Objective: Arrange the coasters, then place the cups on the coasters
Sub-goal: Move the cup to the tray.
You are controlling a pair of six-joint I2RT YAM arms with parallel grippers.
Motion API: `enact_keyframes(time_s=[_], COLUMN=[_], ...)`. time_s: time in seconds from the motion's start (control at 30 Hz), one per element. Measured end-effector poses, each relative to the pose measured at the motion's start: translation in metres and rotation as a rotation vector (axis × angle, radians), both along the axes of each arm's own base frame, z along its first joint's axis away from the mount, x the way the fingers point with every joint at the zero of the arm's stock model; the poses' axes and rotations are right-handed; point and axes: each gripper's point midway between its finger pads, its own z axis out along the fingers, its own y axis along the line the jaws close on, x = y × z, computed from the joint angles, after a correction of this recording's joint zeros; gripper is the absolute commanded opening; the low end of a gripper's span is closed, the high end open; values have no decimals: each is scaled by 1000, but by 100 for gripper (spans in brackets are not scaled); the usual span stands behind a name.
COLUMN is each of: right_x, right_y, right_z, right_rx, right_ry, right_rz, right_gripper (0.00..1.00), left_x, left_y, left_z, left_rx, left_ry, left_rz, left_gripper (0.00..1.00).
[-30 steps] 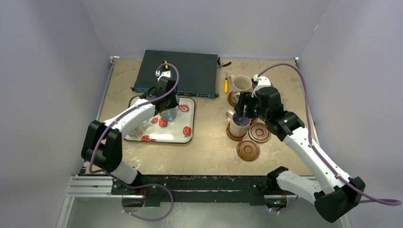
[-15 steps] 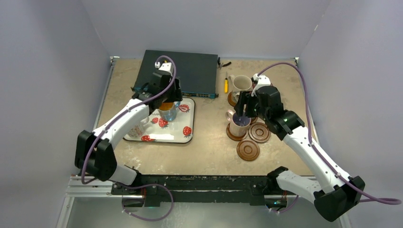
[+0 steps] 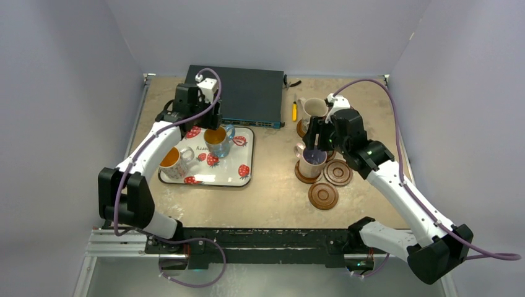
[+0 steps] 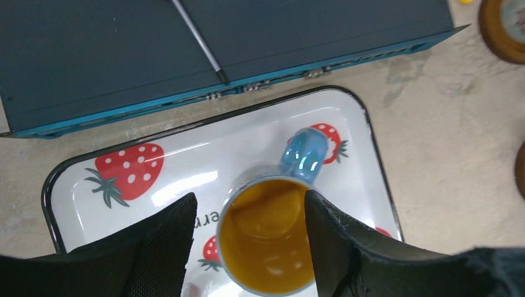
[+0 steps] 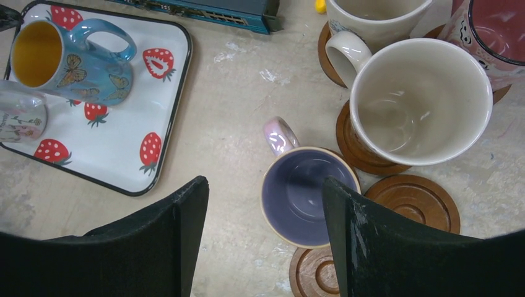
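A blue cup (image 4: 266, 244) with an orange inside stands upright on the strawberry tray (image 4: 186, 161), handle toward the far right. My left gripper (image 4: 247, 204) hangs open above it, touching nothing; in the top view this gripper (image 3: 199, 117) is over the tray's back edge. A second orange-inside cup (image 3: 172, 162) stands on the tray's left side. My right gripper (image 5: 265, 185) is open above the purple-inside cup (image 5: 303, 198), which sits on a coaster (image 3: 306, 176). Two cream cups (image 5: 415, 105) (image 5: 371, 12) and a red-pink cup (image 5: 495, 31) sit on coasters behind it. Two coasters (image 5: 412, 201) (image 5: 316, 272) lie bare.
A dark blue network switch (image 3: 238, 93) lies flat behind the tray. A small yellow-handled tool (image 3: 294, 111) lies between the switch and the far cream cup. Purple cables run along both arms. Walls close the table on three sides.
The left gripper opened, let go of the blue cup on the tray, and drew up and back to the left. The right arm has barely moved.
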Motion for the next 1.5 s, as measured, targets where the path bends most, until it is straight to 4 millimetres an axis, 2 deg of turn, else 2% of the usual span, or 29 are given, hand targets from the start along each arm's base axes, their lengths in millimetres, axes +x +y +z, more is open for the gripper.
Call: enact_keyframes(time_s=[0.1, 0.27, 0.33, 0.47, 0.63, 0.73, 0.8, 1.03, 1.27, 1.43, 1.5], right_x=[0, 0, 0, 0, 0, 0, -1, -1, 1, 4, 4], right_y=[0, 1, 2, 5, 5, 5, 5, 5, 5, 8, 10], right_z=[2, 2, 2, 3, 4, 3, 2, 1, 0, -10, -10], right_rx=[2, 4, 7, 18, 19, 18, 17, 19, 17, 7, 10], right_ry=[-4, -4, -4, -5, -8, -5, -3, -1, 2, 28, 33], right_rz=[0, 3, 7, 21, 21, 21, 21, 19, 17, 22, 29], right_gripper=[70, 70, 70, 70, 70, 70, 70, 70, 69, 69, 70], left_x=[3, 1, 2, 3, 4, 5, 5, -3, -51, -72, -76], left_y=[10, -1, -2, -1, 4, 5, 4, 5, 18, 2, -3], left_z=[-17, -42, -51, -66, -74, -74, -73, -73, -75, -75, -76], left_rx=[12, 2, 9, 23, 48, 52, 41, -5, -21, -11, -31], left_ry=[41, 106, 130, 172, 191, 184, 187, 195, 221, 233, 239], left_rz=[-21, -85, -87, -86, -64, -62, -57, 20, 251, 323, 345], left_gripper=[60, 59, 56, 43, 31, 10, 0, 0, 0, 1, 9])
